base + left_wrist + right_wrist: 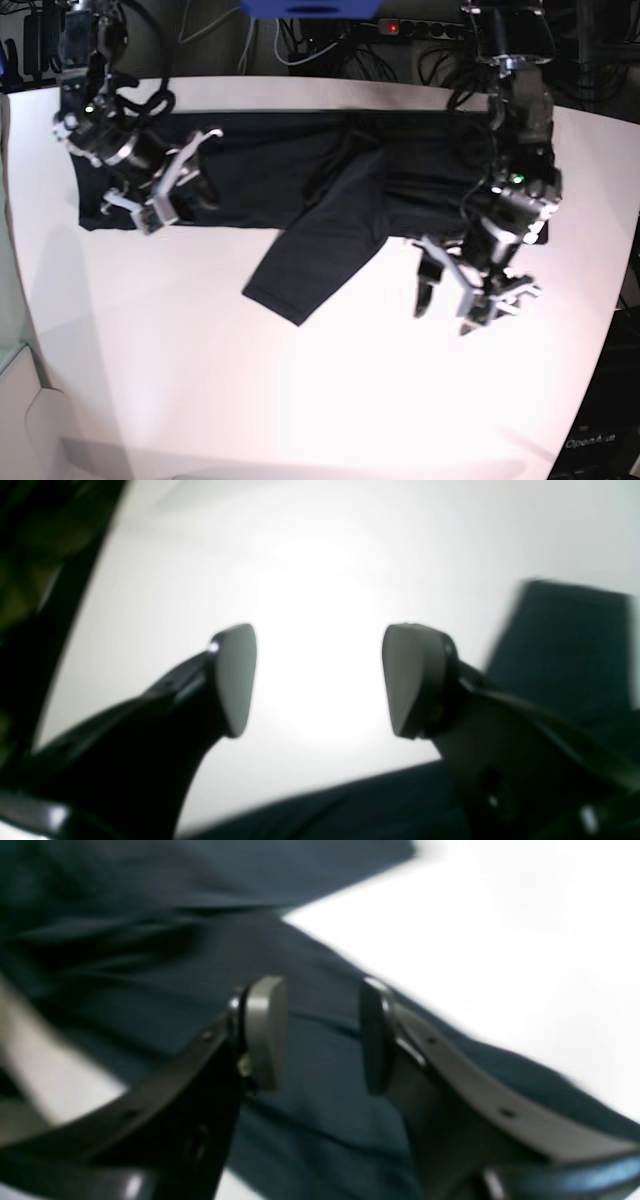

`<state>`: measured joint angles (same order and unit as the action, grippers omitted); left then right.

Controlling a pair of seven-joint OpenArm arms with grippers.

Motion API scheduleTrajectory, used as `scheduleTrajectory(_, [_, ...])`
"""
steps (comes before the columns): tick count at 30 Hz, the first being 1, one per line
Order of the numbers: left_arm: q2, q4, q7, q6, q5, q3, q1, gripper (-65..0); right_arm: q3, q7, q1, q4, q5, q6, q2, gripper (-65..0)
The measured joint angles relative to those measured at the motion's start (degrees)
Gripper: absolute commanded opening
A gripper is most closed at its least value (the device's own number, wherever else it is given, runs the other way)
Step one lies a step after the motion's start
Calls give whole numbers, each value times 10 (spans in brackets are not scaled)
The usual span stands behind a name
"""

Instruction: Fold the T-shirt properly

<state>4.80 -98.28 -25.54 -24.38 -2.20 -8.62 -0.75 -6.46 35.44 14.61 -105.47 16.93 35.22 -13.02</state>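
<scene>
Two grippers, left gripper (452,292) and right gripper (170,190), hang spread and empty. T-shirt (300,180) lies along the worktop's (300,400) far side, partly folded; one sleeve juts toward the near edge.

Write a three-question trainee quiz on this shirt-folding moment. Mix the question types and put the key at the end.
1. True or false: the left tool is clamped on the T-shirt.
2. Multiple choice: in the right wrist view, what lies behind the right tool? A) bare table B) dark cloth C) a cardboard box
3. Fill in: in the base view, one sleeve hangs out from the shirt's body toward the ____ edge of the white table.

Key: 1 false, its jaws stand apart with nothing between them, over bare table. 2 B. 3 near (front).
</scene>
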Motion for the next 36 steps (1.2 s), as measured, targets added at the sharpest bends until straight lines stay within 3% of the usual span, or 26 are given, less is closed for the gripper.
scheduleTrajectory(5, [-52, 107, -8, -4, -8, 113, -54, -261, -127, 39, 9, 0, -1, 4, -11, -391])
scheduleTrajectory(8, [-97, 175, -4, 3, -61, 148, -88, -262, -169, 45, 20, 0, -1, 6, -11, -391])
scheduleTrajectory(11, [-141, 248, 0, 2, -119, 161, -120, -262, -191, 44, 31, -2, 0, 39, -7, -391])
scheduleTrajectory(13, [-143, 285, 9, -11, -131, 163, -133, -263, -203, 47, 34, -2, -1, 42, -6, -391])
scheduleTrajectory(15, [-132, 325, -2, 11, -142, 171, -151, -264, -210, 45, 39, -2, -1, 42, -7, -391])
scheduleTrajectory(18, [-124, 375, -5, 118, -132, 218, -176, -264, -209, 45, 40, -2, 2, 42, -6, -391])
scheduleTrajectory(19, [-125, 384, 2, 132, -110, 235, -182, -264, -209, 44, 40, -2, 2, 42, -6, -391])
scheduleTrajectory(23, [-134, 401, 34, 141, -58, 299, -191, -264, -209, 47, 44, -2, 1, 42, -5, -391])
scheduleTrajectory(28, [-130, 421, 37, 147, -33, 325, -193, -264, -209, 45, 44, -2, 2, 42, -5, -391])
scheduleTrajectory(31, [-127, 453, 46, 186, -10, 344, -202, -263, -209, 44, 45, -2, 2, 42, -5, -391])
scheduleTrajectory(34, [-129, 495, 90, 215, 28, 383, -221, -262, -209, 44, 45, -2, 2, 42, -5, -391])
scheduleTrajectory(36, [-134, 526, 107, 219, 58, 406, -239, -262, -209, 45, 45, -2, 2, 42, -5, -391])
